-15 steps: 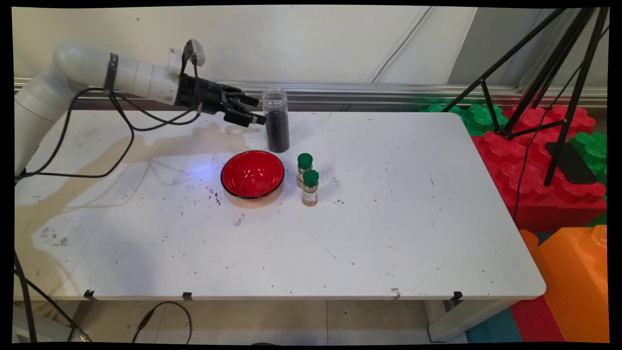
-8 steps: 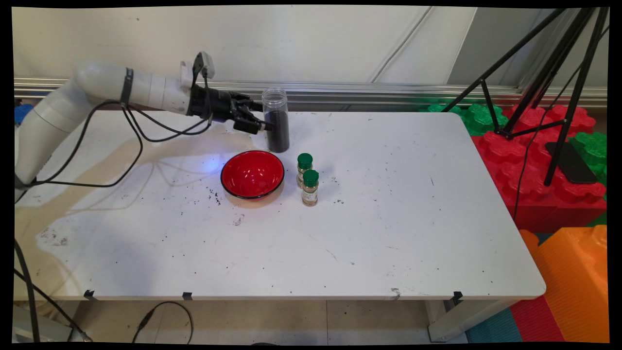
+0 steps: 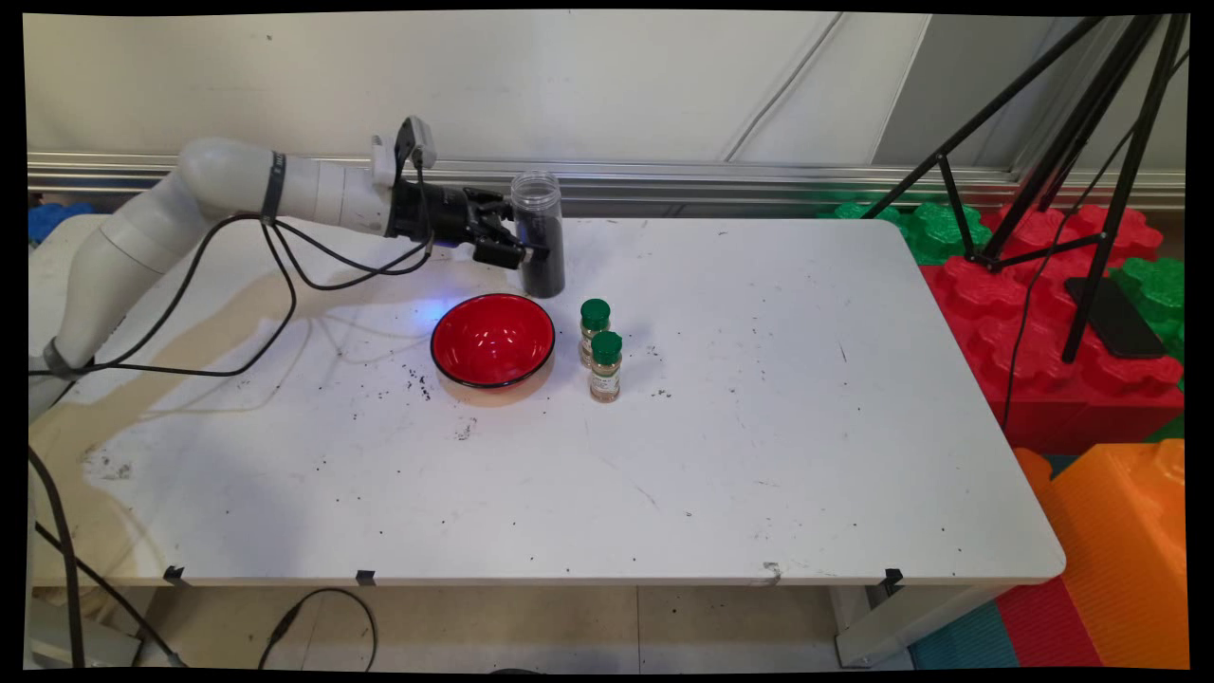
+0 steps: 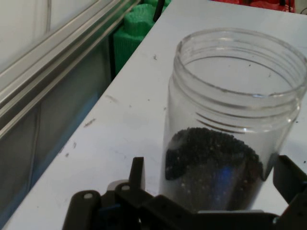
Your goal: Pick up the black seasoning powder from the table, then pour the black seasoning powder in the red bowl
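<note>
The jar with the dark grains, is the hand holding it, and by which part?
Not yet gripped: the hand is open, its fingers on either side of the clear jar at the level of the dark grains.

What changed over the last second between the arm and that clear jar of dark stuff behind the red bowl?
The tool moved right across the table's far side and closed in on the clear jar; its open fingers now sit on either side of the jar, not yet clamped on it. The jar stayed upright in place. The red bowl and the two green-capped bottles did not move.
</note>
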Robot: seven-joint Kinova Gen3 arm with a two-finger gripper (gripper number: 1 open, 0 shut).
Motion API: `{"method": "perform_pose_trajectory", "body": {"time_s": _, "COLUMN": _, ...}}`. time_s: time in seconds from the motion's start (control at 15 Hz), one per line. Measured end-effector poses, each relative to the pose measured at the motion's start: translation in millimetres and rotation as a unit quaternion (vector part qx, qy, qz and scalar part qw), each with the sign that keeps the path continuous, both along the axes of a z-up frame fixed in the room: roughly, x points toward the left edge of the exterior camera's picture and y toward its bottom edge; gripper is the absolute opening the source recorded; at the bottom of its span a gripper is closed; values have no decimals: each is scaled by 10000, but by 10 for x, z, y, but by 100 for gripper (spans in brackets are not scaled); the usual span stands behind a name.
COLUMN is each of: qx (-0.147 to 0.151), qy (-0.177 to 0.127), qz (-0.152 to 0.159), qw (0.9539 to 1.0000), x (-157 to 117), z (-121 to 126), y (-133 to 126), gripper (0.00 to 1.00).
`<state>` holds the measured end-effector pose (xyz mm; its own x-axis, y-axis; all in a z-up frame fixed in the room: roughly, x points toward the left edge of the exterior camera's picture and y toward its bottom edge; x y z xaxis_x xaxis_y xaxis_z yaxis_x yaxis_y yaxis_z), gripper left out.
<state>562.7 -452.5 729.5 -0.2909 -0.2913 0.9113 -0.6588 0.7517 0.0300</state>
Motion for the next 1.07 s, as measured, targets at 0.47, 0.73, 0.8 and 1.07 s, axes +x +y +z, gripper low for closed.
{"method": "perform_pose_trajectory", "body": {"time_s": 0.47, "qx": -87, "qy": 43, "qz": -13, "qw": 10000, "x": -40, "z": -84, "y": -71, "gripper": 100}}
{"method": "perform_pose_trajectory", "body": {"time_s": 0.73, "qx": -124, "qy": 61, "qz": -20, "qw": 9999, "x": -56, "z": -120, "y": -101, "gripper": 0}}
{"method": "perform_pose_trajectory", "body": {"time_s": 0.8, "qx": -130, "qy": 66, "qz": -22, "qw": 9999, "x": -58, "z": -129, "y": -108, "gripper": 0}}
{"method": "perform_pose_trajectory", "body": {"time_s": 1.07, "qx": -149, "qy": 88, "qz": -21, "qw": 9998, "x": -61, "z": -157, "y": -126, "gripper": 0}}
